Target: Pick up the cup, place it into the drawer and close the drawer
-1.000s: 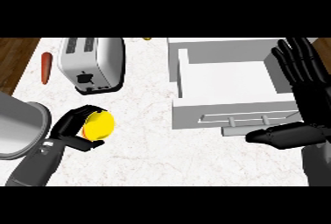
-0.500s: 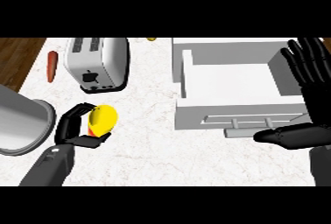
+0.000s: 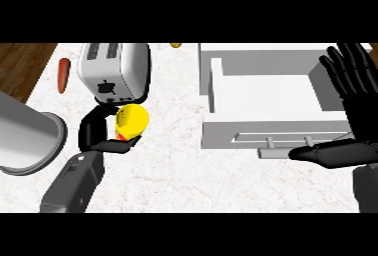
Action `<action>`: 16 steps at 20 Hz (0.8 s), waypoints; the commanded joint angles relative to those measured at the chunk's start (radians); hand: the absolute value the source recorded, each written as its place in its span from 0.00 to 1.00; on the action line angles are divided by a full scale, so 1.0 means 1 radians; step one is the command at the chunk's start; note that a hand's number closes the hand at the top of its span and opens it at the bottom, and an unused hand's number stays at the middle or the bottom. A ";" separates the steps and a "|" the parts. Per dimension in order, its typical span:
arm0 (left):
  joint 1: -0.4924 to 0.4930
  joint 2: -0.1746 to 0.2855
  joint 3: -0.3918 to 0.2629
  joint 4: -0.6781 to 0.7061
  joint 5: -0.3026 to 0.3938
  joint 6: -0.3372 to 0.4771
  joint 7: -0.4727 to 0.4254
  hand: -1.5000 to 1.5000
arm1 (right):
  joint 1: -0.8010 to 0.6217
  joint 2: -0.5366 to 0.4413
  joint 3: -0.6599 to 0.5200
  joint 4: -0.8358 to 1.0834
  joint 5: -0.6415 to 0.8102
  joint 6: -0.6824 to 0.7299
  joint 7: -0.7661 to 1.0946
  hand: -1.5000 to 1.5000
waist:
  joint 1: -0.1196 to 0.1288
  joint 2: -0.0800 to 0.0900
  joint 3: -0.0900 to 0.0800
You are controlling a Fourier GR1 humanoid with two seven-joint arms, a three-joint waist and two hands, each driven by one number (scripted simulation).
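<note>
You see one drawer (image 3: 266, 95), open at 2 o'clock, white inside showing. One yellow cup (image 3: 133, 120) at 9 o'clock, outside drawer, at 6 o'clock of toaster (image 3: 114, 70). Left hand (image 3: 90, 131) curled round cup. Cup's long axis runs 12-to-6; can't tell which way mouth points. Right hand (image 3: 353, 75) spread, fingers up, at 3 o'clock edge. One grey pot (image 3: 26, 135) on table (image 3: 184, 175), far 9 o'clock.

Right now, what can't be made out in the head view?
1. Yellow plastic cup: lower left side partly hidden by the black left hand curled round it.
2. Grey metal pot: cut off by the left edge.
3. White open drawer: right wall partly behind the open black right hand.
4. Small yellow item at the top edge: too small to identify.
</note>
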 commanded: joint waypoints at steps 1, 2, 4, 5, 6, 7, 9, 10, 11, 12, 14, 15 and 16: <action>-0.056 -0.045 -0.048 -0.103 -0.013 -0.028 0.012 1.00 | 0.034 -0.006 -0.002 -0.009 0.015 0.004 -0.004 0.00 | 0.012 -0.009 0.002; -0.064 -0.038 -0.041 -0.137 0.008 -0.042 0.059 1.00 | 0.073 0.030 0.037 -0.060 0.045 -0.016 -0.017 0.00 | 0.014 -0.010 0.002; -0.118 -0.057 -0.059 -0.183 -0.003 0.012 0.098 1.00 | 0.002 -0.006 -0.011 0.023 0.013 0.003 -0.011 0.00 | 0.017 -0.007 0.002; -0.113 -0.088 -0.082 -0.235 -0.005 0.027 0.159 1.00 | 0.073 0.011 -0.006 -0.006 0.025 0.006 -0.057 0.00 | 0.018 -0.010 0.003; -0.109 -0.023 -0.076 -0.261 0.011 -0.045 0.198 1.00 | 0.054 -0.004 -0.019 -0.055 0.002 -0.006 0.023 0.00 | 0.016 -0.010 0.002; -0.161 -0.117 -0.112 -0.273 -0.016 0.038 0.211 1.00 | 0.055 0.008 0.001 0.017 0.043 0.002 -0.051 0.00 | 0.018 -0.009 0.003; -0.216 -0.144 -0.136 -0.315 -0.020 0.067 0.318 1.00 | 0.061 0.017 0.003 0.019 0.061 -0.012 -0.064 0.00 | 0.019 -0.010 0.003; -0.225 -0.134 -0.141 -0.363 -0.019 0.085 0.369 1.00 | 0.045 0.020 0.021 -0.048 0.054 -0.030 0.018 0.00 | 0.019 -0.012 0.002; -0.217 -0.146 -0.165 -0.431 -0.020 0.091 0.434 1.00 | 0.093 -0.008 -0.023 -0.064 0.008 0.005 0.007 0.00 | 0.024 -0.019 0.003; -0.320 -0.128 -0.120 -0.375 0.005 0.105 0.460 1.00 | 0.066 -0.031 -0.038 -0.054 -0.011 0.029 0.002 0.00 | 0.006 -0.009 0.002; -0.340 -0.147 -0.196 -0.454 0.017 0.165 0.556 1.00 | 0.023 0.000 -0.030 0.031 0.021 -0.002 -0.043 0.00 | 0.019 -0.010 0.002; -0.353 -0.143 -0.169 -0.443 -0.009 0.159 0.566 1.00 | 0.052 0.026 -0.006 -0.022 0.040 -0.027 -0.025 0.00 | 0.011 -0.007 0.002; -0.388 -0.148 -0.230 -0.441 0.015 0.242 0.574 1.00 | 0.006 0.016 -0.004 0.036 0.055 -0.022 -0.040 0.00 | 0.008 -0.006 0.002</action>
